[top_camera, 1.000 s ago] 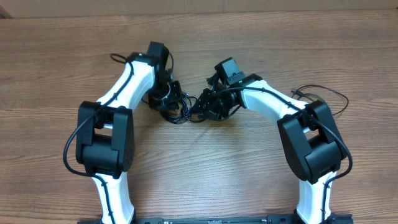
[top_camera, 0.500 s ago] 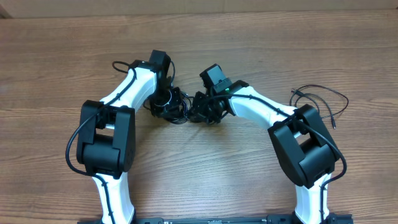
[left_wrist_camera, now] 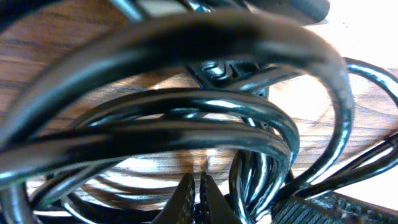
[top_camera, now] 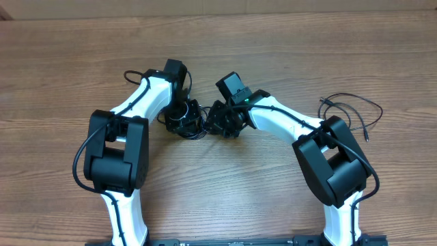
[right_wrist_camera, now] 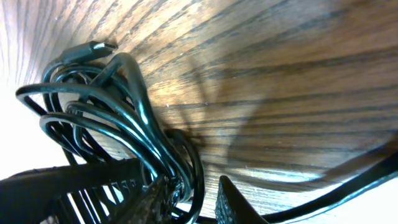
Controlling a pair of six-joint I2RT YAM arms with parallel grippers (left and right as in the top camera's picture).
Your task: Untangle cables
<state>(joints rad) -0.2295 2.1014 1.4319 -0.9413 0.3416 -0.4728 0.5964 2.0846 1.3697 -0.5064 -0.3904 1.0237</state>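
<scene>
Pressed tip to tip with no gap, the left fingers (left_wrist_camera: 185, 200) are nosed right into the cable bundle (top_camera: 192, 126). Glossy black loops arch over and around them, and I cannot tell whether a strand is pinched. The cable bundle lies on the wooden counter (top_camera: 225, 191).

At the bundle's right side the right fingers (right_wrist_camera: 233, 202) stand slightly apart. A sheaf of strands runs through the gap, lying against one finger, with bare wood showing before the other. A small plug end (right_wrist_camera: 93, 48) sticks out of the bundle's far side.

Well to the right of the bundle, a loose cable (top_camera: 351, 102) sprawls in thin loops.
</scene>
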